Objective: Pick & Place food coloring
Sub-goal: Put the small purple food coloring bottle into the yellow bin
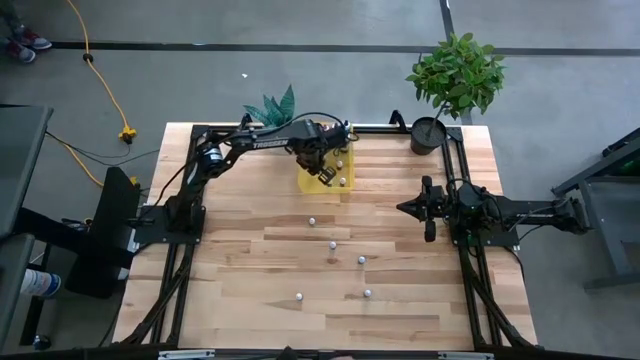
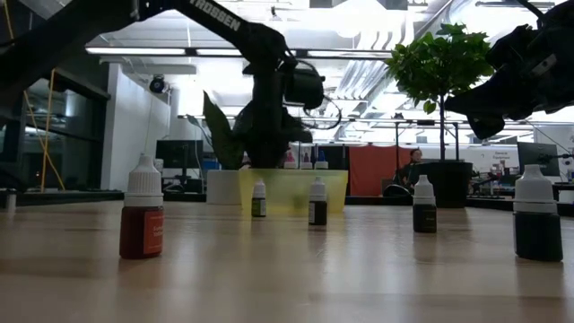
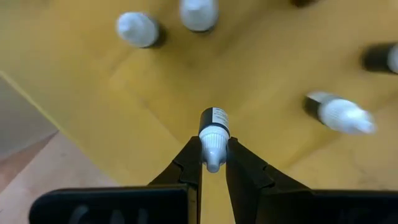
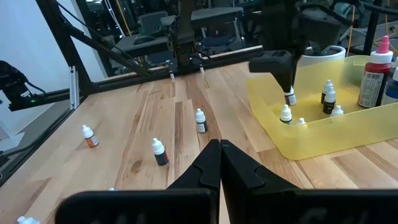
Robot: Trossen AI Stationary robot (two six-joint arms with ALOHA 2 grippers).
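Observation:
The food coloring is a set of tiny white-capped bottles. Several stand on the wooden table (image 1: 333, 244), (image 2: 143, 220), (image 4: 160, 152). Others stand or lie inside the translucent yellow tray (image 1: 309, 183), (image 4: 323, 134) near the far edge. My left gripper (image 1: 323, 163), (image 3: 213, 163) is over the tray, shut on one small bottle (image 3: 214, 134). My right gripper (image 1: 412, 208), (image 4: 219, 148) waits at the table's right side, shut and holding nothing. My left gripper pinches the bottle's white cap (image 3: 212, 148) between its two fingertips. The fingers come from above, pointing down. The bottle hangs upright below them (image 4: 290, 98), its dark labelled body (image 3: 215, 117) lowermost, over the tray's inside and apparently clear of the floor.
A potted plant (image 1: 452, 80) stands at the far right corner and a spiky green plant (image 1: 275, 105) behind the tray. Taller bottles (image 4: 375, 74) stand in the tray's far end. Black frame rails (image 1: 180, 260) run along both sides. Bare wood lies near the front edge.

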